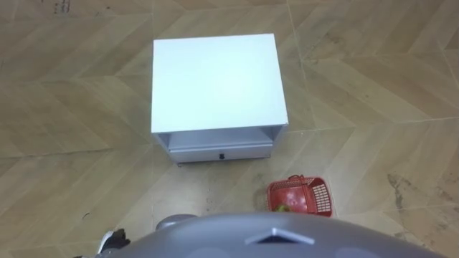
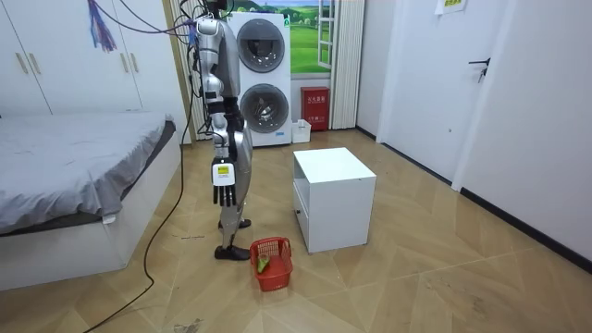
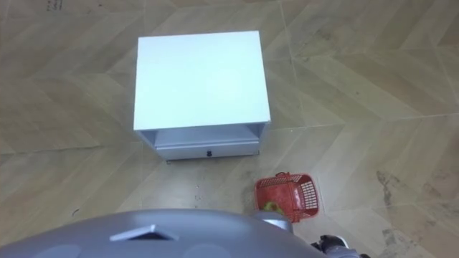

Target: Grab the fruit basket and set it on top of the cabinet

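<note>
Reach not yet begun: the red plastic fruit basket (image 1: 301,195) sits on the floor, near-right of the white drawer cabinet (image 1: 215,79). The right hand (image 2: 223,191) hangs relaxed and empty; a deep bend looks needed next.

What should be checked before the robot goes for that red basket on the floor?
1. Basket found: ok. The red fruit basket stands on the floor at the robot's right, near the white cabinet but not touching it.
2. Basket upright: ok. Its opening faces up and something green lies inside.
3. Right hand free: ok. The right hand hangs at the robot's side, fingers relaxed, holding nothing.
4. Left hand free: cannot tell. The left hand barely shows at the picture's lower edge.
5. Hand at the basket: not ok. The robot stands upright, its hand well above the basket.
6. Handle within easy grasp: cannot tell.
</note>
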{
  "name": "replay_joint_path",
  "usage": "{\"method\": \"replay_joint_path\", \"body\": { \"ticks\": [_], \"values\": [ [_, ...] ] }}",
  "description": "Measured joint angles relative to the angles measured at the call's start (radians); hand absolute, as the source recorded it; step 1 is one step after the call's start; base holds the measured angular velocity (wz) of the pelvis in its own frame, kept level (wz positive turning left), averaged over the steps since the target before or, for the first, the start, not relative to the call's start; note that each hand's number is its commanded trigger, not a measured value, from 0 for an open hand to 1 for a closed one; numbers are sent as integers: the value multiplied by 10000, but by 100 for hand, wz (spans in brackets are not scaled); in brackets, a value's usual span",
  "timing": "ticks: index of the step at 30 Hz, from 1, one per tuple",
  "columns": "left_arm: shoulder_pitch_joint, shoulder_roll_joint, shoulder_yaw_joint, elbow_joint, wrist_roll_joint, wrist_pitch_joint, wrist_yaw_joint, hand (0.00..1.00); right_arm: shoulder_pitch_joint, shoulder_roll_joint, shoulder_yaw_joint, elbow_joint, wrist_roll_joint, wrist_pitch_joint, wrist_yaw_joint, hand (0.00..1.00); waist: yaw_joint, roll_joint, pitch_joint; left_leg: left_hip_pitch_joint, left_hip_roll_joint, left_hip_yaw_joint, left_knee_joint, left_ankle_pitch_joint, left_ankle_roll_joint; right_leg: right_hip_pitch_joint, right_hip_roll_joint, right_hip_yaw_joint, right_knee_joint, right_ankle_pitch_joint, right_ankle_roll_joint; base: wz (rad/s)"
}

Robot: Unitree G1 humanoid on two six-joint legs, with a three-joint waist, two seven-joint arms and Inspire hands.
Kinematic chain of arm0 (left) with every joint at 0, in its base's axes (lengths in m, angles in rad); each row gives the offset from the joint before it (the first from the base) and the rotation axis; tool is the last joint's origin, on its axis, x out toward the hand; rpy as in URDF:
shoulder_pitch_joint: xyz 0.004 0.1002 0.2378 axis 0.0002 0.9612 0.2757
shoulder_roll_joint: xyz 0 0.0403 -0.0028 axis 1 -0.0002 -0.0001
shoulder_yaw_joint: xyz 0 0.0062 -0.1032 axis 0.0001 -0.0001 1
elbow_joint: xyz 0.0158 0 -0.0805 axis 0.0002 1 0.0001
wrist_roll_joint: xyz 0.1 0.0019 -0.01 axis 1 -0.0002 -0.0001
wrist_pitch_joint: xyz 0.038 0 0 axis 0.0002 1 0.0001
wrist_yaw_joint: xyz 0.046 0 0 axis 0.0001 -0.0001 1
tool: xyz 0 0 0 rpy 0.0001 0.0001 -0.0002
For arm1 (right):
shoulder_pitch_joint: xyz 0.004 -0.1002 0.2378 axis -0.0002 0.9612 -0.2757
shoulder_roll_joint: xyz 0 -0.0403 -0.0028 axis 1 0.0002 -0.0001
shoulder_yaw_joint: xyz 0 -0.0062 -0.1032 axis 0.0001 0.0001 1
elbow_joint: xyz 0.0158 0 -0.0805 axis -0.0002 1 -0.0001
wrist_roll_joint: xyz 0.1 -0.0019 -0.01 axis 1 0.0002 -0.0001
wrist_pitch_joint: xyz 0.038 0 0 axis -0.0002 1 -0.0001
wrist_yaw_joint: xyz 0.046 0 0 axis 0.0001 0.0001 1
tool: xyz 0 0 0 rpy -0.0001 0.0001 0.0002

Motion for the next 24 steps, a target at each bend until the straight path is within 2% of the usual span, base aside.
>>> {"method": "replay_joint_path", "body": {
  "ticks": [18, 24],
  "values": [
    [-9, -3, 26, 241, 1, -12, 4, 0, 15, 1, 14, 46, 442, 0, 13, 0, 31, 12, -7, -8, 0, 3, 4, 0, 0, -6, -10, -84, 15, 0, 0, 0],
    [-13, -6, 36, 278, 33, -9, 8, 0, -6, 0, 7, 48, 447, 2, 14, 0, 0, 20, -22, -316, -32, 26, 113, -9, 16, -334, -104, -82, 271, -31, 7, 0]
  ]
}}
